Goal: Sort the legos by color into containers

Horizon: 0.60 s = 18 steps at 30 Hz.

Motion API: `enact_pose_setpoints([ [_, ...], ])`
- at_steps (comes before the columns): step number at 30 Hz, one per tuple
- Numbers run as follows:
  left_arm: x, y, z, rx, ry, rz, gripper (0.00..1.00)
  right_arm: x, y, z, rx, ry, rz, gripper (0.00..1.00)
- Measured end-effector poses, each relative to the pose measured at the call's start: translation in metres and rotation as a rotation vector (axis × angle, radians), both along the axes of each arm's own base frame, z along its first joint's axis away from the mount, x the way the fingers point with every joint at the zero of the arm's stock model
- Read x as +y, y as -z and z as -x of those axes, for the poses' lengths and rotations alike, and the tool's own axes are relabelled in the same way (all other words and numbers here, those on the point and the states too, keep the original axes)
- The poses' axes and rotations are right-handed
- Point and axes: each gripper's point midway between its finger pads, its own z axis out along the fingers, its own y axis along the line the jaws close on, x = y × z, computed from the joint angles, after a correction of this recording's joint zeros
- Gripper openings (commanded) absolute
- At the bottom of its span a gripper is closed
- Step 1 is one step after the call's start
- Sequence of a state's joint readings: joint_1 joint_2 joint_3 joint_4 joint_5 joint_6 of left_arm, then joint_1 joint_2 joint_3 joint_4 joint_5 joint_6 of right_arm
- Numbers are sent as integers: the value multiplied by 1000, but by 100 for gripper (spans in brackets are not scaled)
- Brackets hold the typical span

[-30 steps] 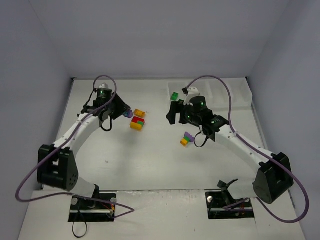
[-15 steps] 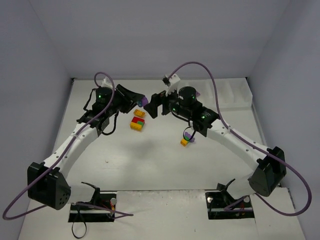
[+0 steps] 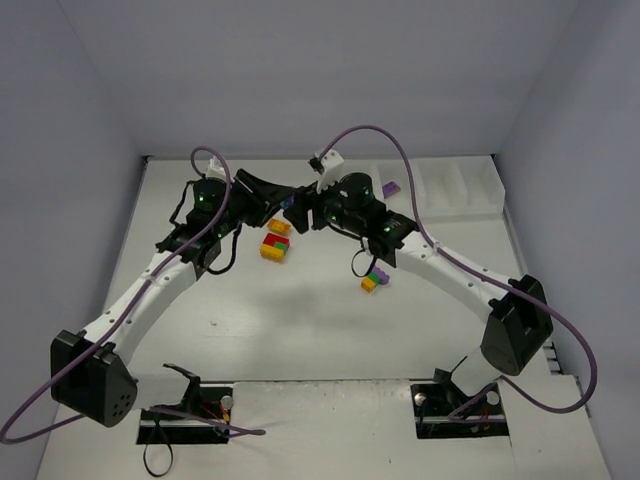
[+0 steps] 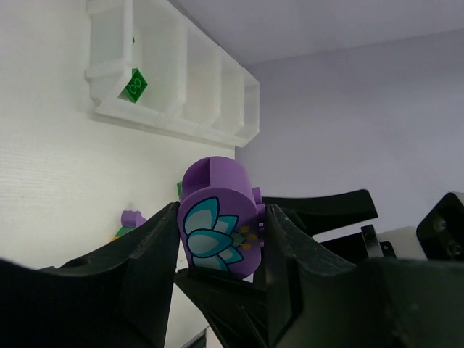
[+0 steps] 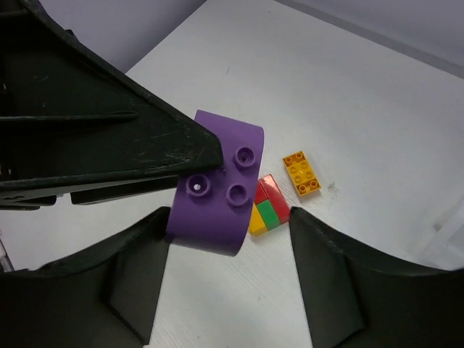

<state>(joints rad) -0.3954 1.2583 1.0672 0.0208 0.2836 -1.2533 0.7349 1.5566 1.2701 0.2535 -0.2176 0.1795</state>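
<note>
My left gripper point(image 4: 221, 214) is shut on a purple lego point(image 4: 217, 226) with a flower print, held above the table at back centre point(image 3: 289, 203). My right gripper point(image 5: 228, 217) is open around that same lego point(image 5: 217, 196). One finger is against its side and the other stands clear of it. The left gripper's fingers point(image 5: 109, 145) show in the right wrist view. Below lie an orange lego point(image 5: 301, 173) and a red, green and yellow clump point(image 5: 270, 208). The white containers point(image 4: 181, 123) hold a green lego point(image 4: 134, 83) and a purple lego point(image 3: 390, 189).
A purple, green and yellow clump point(image 3: 375, 277) lies under the right forearm. The containers point(image 3: 460, 190) stand along the back right. Grey walls close the table on three sides. Both arm bases sit at the near edge.
The left gripper carried the purple lego right and up. The right gripper swung left from the containers to meet it, and its fingers now stand on either side of it.
</note>
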Motion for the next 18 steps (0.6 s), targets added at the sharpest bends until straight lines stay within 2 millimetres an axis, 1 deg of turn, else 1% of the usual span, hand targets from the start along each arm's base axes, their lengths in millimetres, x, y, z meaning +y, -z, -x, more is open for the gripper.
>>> enact_pose_setpoints([
  [1,0,-1,0,-3,-2,1,5,0,0,0,-2,0,-2,36],
  [2,0,-2,-1,-7,-8,4,5,1,-1,-1,-9,-2,-2,29],
  [3,0,-3,-2,-12,-13,7,7,3,-2,1,-8,-5,-7,14],
  [4,0,-3,-3,-15,-15,10,17,3,-3,1,-6,2,-15,8],
  [6,1,-5,-4,-27,-20,15,27,3,-5,-1,-13,7,-19,0],
  [7,1,-5,-4,-29,-21,15,43,3,-5,-1,-14,10,-18,0],
  [9,1,-5,-4,-35,-20,12,63,2,-5,-2,-20,13,-12,0],
  [10,1,-3,-4,-33,-20,3,80,1,-5,-5,-27,25,-8,0],
  [12,3,5,-3,-18,-24,-21,86,-5,-6,-12,-44,56,-2,0],
  [14,8,16,-2,3,-40,-56,89,-14,-6,-21,-55,95,12,0],
  [16,15,27,-1,30,-57,-100,89,-28,-4,-33,-61,146,25,0],
  [18,27,37,-1,53,-84,-151,89,-48,3,-47,-57,211,45,0],
])
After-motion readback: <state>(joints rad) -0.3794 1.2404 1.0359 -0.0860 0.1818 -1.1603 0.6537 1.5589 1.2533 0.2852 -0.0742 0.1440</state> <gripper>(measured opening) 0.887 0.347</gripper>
